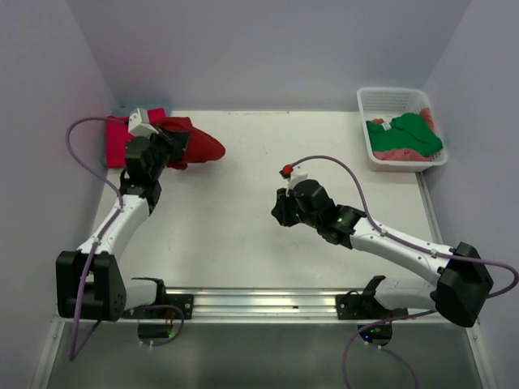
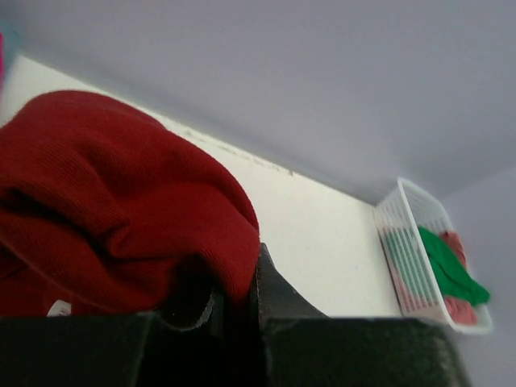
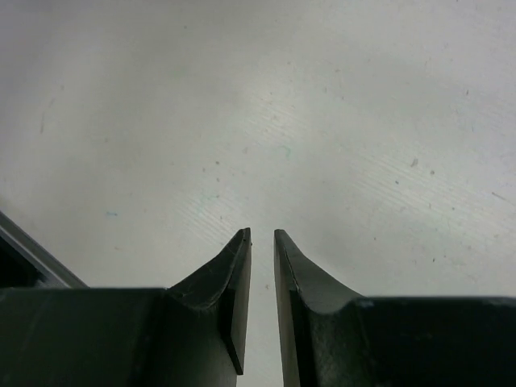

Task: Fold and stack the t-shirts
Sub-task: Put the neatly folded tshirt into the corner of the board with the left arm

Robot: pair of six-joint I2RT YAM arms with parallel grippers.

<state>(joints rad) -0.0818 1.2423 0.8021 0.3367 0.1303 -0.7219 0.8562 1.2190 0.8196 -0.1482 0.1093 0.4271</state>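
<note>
A: Item, right tool (image 3: pixel 262 235), mid-desk?
B: Jaws a slit apart, nothing between them, bare desk (image 3: pixel 322 121) beneath.
A: Item, left tool (image 2: pixel 238 278)?
B: Pinching the dark red t-shirt (image 2: pixel 121 193) at the far left corner. The shirt is bunched, its long axis along the far edge. Left arm nearer.
A: Beyond?
B: One green t-shirt (image 1: pixel 409 134) in the basket (image 1: pixel 389 90), far right corner.

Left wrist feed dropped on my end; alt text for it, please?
A bunched dark red t-shirt fills the left of the frame, pinched in the left tool. Beyond it, across the white table, a white basket holds a green shirt and a salmon-pink shirt.
</note>
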